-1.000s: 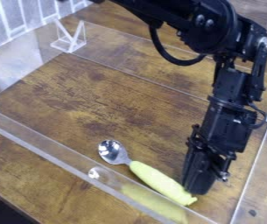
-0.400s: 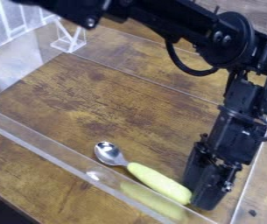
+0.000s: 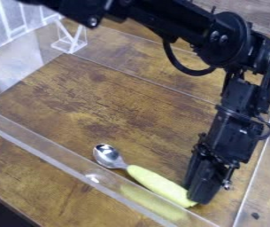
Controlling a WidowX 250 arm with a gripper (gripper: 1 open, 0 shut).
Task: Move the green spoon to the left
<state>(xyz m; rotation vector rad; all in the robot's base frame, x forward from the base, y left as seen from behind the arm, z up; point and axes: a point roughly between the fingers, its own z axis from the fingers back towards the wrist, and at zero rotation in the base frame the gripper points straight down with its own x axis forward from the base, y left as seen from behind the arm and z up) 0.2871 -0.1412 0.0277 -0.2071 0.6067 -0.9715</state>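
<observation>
The green spoon (image 3: 149, 180) lies on the wooden floor of a clear acrylic tray, near its front wall. Its silver bowl points left and its thick yellow-green handle runs right and down. My gripper (image 3: 200, 193) comes down steeply from the black arm at the right and sits on the handle's right end, hiding it. The dark fingers look narrow and closed around that end.
The tray's clear front wall (image 3: 54, 155) runs diagonally just below the spoon and shows a pale reflection of the handle. A clear acrylic stand (image 3: 68, 37) is at the back left. The right wall (image 3: 265, 168) stands close behind the gripper. Bare wood stretches left of the spoon.
The spoon's bowl has slid slightly left and toward the front wall. The gripper drew back to the right of the handle end, then returned onto it.
</observation>
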